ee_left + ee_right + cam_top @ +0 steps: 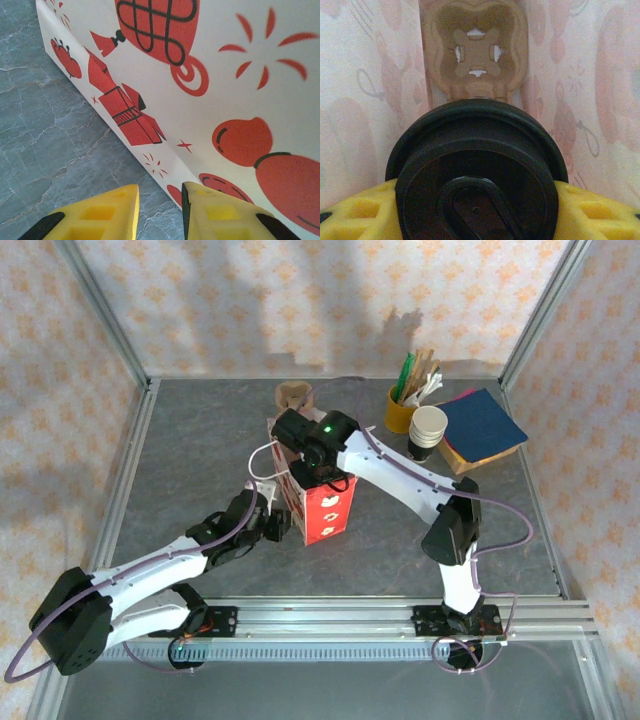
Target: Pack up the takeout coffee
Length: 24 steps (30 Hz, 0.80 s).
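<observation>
The takeout coffee (pixel 477 170), seen from above as a round black lid, sits between the yellow fingers (pixel 360 215) of my right gripper (pixel 477 205), which is shut on it. It hangs inside a white paper bag with red prints (pixel 325 510), above a brown cardboard cup carrier (pixel 476 50) at the bag's bottom. In the top view my right gripper (pixel 318 468) is at the bag's open top. My left gripper (pixel 160 200) stands open at the bag's lower left corner (pixel 170 170), one finger in front of the bag wall and the other over the table.
A yellow cup of sticks and straws (pixel 402 410), a stack of white cups (pixel 428 430) and a blue pad (pixel 482 425) stand at the back right. A brown cardboard piece (pixel 293 395) lies behind the bag. Metal rails edge the grey table (pixel 180 460).
</observation>
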Each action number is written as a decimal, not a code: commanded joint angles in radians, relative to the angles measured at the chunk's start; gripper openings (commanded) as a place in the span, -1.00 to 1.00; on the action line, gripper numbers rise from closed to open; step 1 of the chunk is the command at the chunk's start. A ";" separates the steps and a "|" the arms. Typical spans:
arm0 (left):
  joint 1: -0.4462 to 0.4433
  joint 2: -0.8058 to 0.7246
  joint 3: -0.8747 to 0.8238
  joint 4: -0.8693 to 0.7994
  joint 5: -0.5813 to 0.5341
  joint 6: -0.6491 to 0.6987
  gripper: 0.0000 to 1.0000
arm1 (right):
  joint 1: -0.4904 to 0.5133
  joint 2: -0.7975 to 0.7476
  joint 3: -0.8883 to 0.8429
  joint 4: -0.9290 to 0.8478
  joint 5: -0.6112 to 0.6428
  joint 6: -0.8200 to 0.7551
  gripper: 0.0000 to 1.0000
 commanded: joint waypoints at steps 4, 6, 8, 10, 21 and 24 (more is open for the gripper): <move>-0.008 -0.005 -0.025 0.057 -0.024 0.045 -0.38 | 0.000 -0.018 -0.016 -0.014 -0.001 -0.008 0.09; -0.009 -0.009 -0.027 0.055 -0.025 0.052 -0.38 | 0.001 -0.014 -0.013 -0.015 -0.002 -0.010 0.09; -0.009 -0.014 -0.030 0.056 -0.028 0.056 -0.38 | 0.000 -0.012 -0.010 -0.014 -0.004 -0.009 0.09; -0.009 -0.017 -0.036 0.063 -0.027 0.058 -0.38 | 0.001 -0.013 -0.010 -0.014 -0.008 -0.011 0.09; -0.010 -0.022 -0.053 0.098 -0.023 0.053 -0.37 | 0.001 -0.016 -0.013 -0.014 -0.014 -0.011 0.08; -0.009 -0.028 -0.055 0.097 -0.027 0.054 -0.37 | 0.000 -0.018 -0.011 -0.015 -0.016 -0.009 0.08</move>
